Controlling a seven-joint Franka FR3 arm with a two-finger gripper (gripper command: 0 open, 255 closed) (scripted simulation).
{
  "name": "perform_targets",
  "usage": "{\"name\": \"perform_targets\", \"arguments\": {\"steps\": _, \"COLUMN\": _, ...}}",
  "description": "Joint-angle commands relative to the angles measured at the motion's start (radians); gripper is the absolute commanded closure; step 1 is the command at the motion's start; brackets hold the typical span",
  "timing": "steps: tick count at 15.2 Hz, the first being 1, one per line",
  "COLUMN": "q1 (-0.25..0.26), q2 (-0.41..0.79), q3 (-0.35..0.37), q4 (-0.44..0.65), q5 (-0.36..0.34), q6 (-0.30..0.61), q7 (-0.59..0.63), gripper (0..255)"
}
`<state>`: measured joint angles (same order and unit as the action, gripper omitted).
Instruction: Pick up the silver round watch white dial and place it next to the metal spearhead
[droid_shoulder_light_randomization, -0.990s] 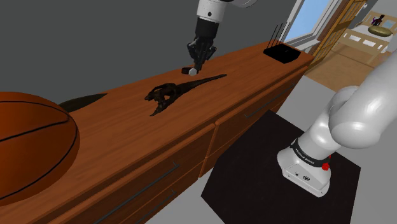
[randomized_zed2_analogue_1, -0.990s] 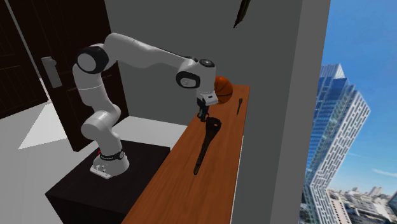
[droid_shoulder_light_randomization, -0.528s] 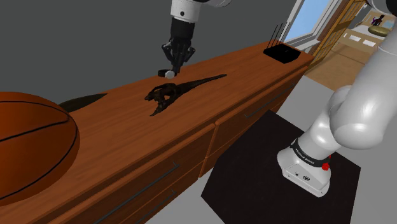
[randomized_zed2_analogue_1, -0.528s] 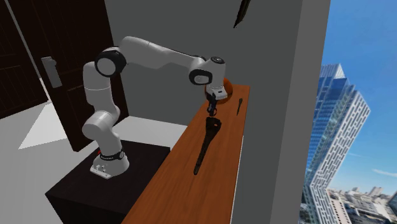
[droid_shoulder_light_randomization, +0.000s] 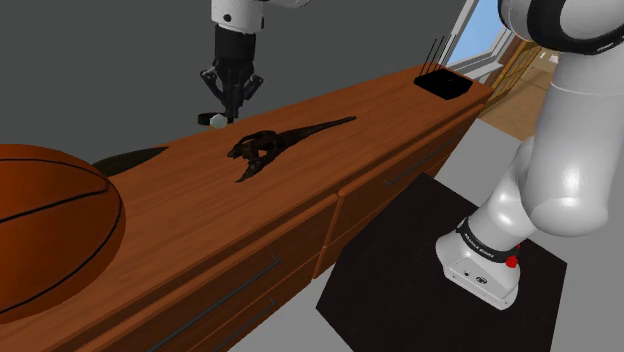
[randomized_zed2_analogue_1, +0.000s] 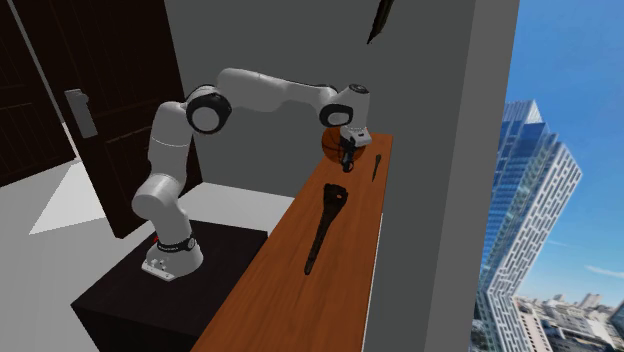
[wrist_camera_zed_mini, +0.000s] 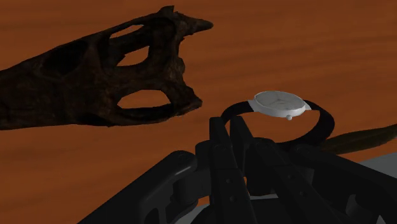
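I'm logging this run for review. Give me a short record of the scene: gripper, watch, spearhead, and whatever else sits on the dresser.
gripper: shut on the black strap of the watch, above the dresser
watch: silver case, white dial, off the wood
spearhead: dark, flat on the dresser near the basketball
other: dark long-snouted skull mid-dresser; black router at far end
placement: not yet done

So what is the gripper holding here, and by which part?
The watch: the gripper clasps it by its black strap, on the loop's near side, not by the round case.
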<state>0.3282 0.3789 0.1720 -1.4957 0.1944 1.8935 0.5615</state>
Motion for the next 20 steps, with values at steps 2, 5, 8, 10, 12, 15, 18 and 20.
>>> {"name": "perform_targets", "arguments": {"steps": 2, "q1": 0.044, "q2": 0.116, "q3": 0.008, "q4": 0.168, "q5": -0.027, "q6": -0.041, "q7": 0.059, "gripper": 255}}
{"name": "perform_targets", "arguments": {"steps": 5, "q1": 0.093, "q2": 0.258, "q3": 0.011, "q4": 0.392, "q5": -0.055, "q6": -0.113, "q7": 0.113, "gripper": 255}}
{"name": "perform_targets", "arguments": {"steps": 8, "q1": 0.16, "q2": 0.496, "q3": 0.008, "q4": 0.797, "q5": -0.089, "q6": -0.27, "q7": 0.172, "gripper": 255}}
{"name": "perform_targets", "arguments": {"steps": 10, "q1": 0.156, "q2": 0.472, "q3": 0.007, "q4": 0.728, "q5": -0.085, "q6": -0.225, "q7": 0.164, "gripper": 255}}
{"name": "perform_targets", "arguments": {"steps": 12, "q1": 0.152, "q2": 0.458, "q3": 0.007, "q4": 0.676, "q5": -0.083, "q6": -0.188, "q7": 0.158, "gripper": 255}}
{"name": "perform_targets", "arguments": {"steps": 15, "q1": 0.148, "q2": 0.445, "q3": 0.007, "q4": 0.612, "q5": -0.08, "q6": -0.139, "q7": 0.15, "gripper": 255}}
{"name": "perform_targets", "arguments": {"steps": 18, "q1": 0.144, "q2": 0.438, "q3": 0.007, "q4": 0.561, "q5": -0.078, "q6": -0.095, "q7": 0.142, "gripper": 255}}
{"name": "perform_targets", "arguments": {"steps": 20, "q1": 0.143, "q2": 0.437, "q3": 0.007, "q4": 0.531, "q5": -0.077, "q6": -0.067, "q7": 0.137, "gripper": 255}}
